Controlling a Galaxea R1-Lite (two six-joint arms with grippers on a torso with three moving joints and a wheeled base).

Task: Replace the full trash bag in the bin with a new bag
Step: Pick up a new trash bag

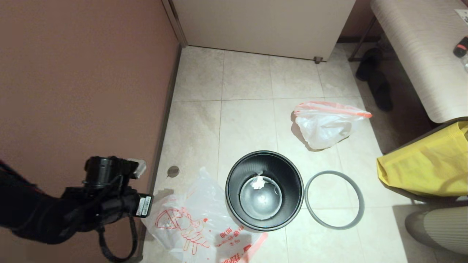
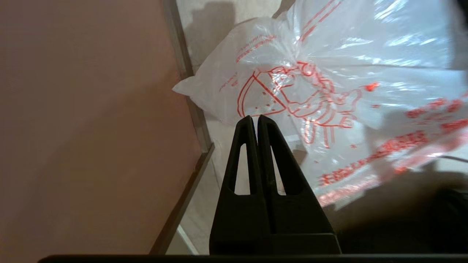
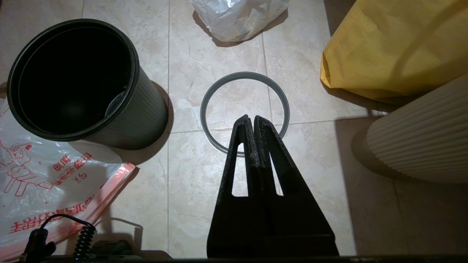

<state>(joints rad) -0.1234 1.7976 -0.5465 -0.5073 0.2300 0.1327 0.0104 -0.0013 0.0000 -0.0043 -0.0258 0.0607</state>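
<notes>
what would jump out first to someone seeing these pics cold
Probably the bin, a black round wastebasket standing unlined mid-floor, its grey rim ring lying flat beside it on the right. Next, the new bag with its red cartoon spread on the tiles to the bin's left, the left tool shut well above it. Beyond the bin sits the full trash bag, bunched white with an orange band.

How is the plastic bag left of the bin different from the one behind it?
The new bag lies spread out and bears a large red cartoon; the full trash bag is bunched, rounded and nearly plain. The new bag touches the bin; the full trash bag sits apart. Both are translucent white with reddish edges.
</notes>
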